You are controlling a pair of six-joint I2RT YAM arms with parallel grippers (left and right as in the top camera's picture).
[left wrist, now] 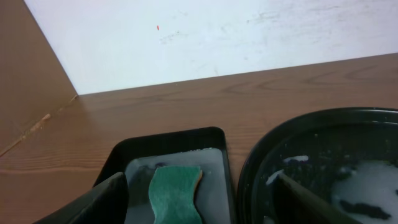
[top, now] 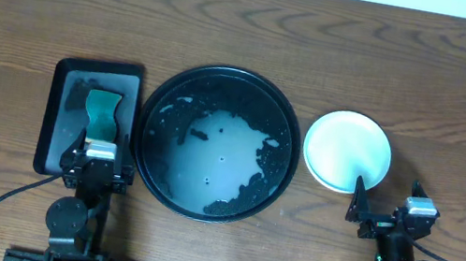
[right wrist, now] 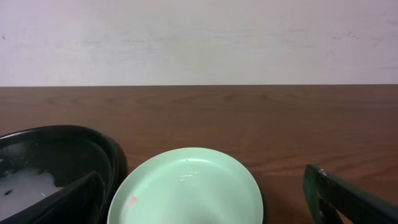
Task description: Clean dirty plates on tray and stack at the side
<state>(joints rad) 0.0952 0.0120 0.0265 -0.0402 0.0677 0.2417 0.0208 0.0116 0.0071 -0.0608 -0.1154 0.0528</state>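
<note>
The large round black tray (top: 258,95) sits at the table's centre and holds milky soapy water and foam; no plate lies on it. It also shows in the left wrist view (left wrist: 249,163) and the right wrist view (right wrist: 93,140). A pale mint plate (top: 347,151) rests on the table right of the tray and fills the lower right wrist view (right wrist: 186,186). I cannot tell whether other plates lie under it. My left gripper (top: 102,140) is open and empty over the teal sponge (top: 102,109). My right gripper (top: 385,200) is open and empty at the plate's near edge.
The sponge (left wrist: 176,193) lies in a smaller black rectangular tray (top: 61,111), wet inside, left of the round tray; its rim shows in the left wrist view (left wrist: 161,140). Bare wooden table stretches behind to a white wall.
</note>
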